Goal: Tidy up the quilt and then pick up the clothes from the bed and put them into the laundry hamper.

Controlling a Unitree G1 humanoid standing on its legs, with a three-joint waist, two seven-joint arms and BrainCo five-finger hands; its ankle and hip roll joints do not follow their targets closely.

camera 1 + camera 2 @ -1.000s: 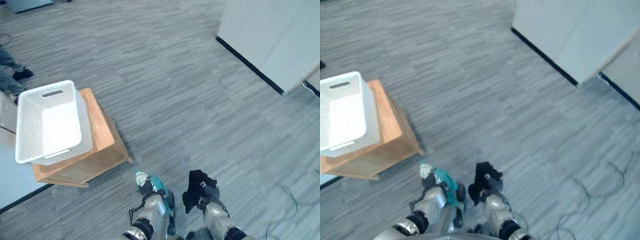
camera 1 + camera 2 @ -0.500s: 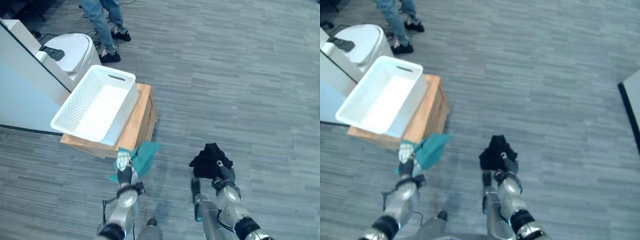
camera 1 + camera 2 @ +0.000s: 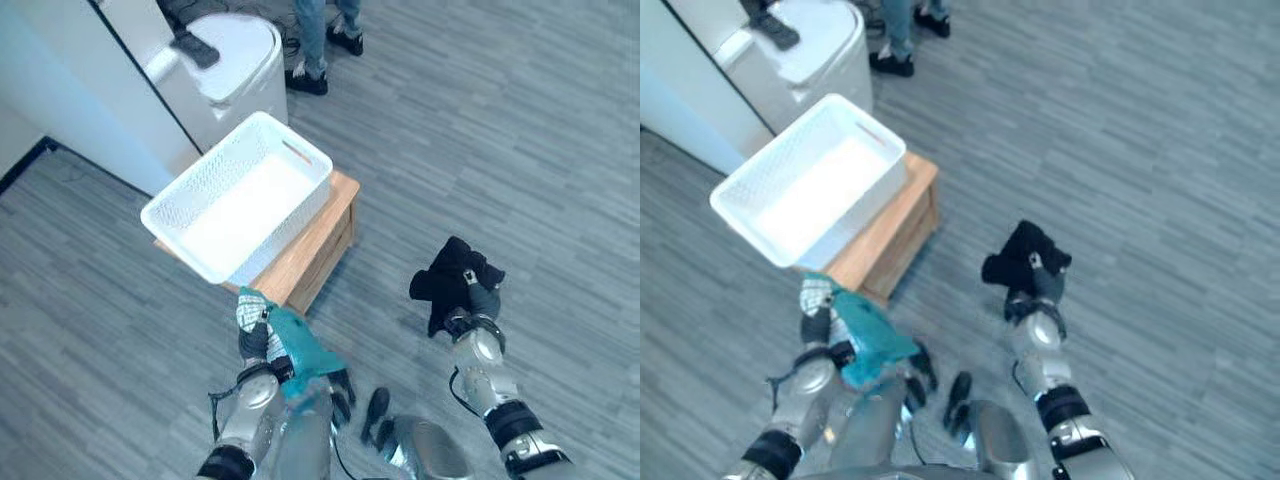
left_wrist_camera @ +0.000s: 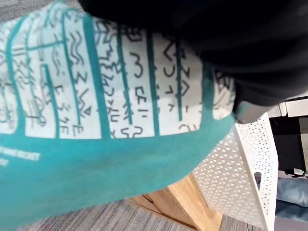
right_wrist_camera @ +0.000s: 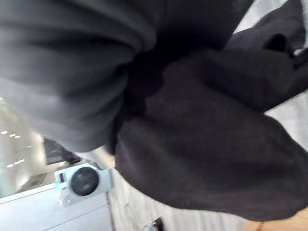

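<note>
Left hand (image 3: pixel 252 335), lower centre, clutches the teal garment (image 3: pixel 300 350) draped below it; right hand (image 3: pixel 472 312), lower right, grips the black garment (image 3: pixel 452 275); white hamper (image 3: pixel 240 195) upper centre on the wooden stand (image 3: pixel 315 245).

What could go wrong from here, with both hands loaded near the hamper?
The teal cloth hangs loose below the left hand, short of the white hamper; it may catch the near rim. The hamper overhangs its wooden stand, so a bump could tip it. The right hand holds the black garment well off to the side.
</note>
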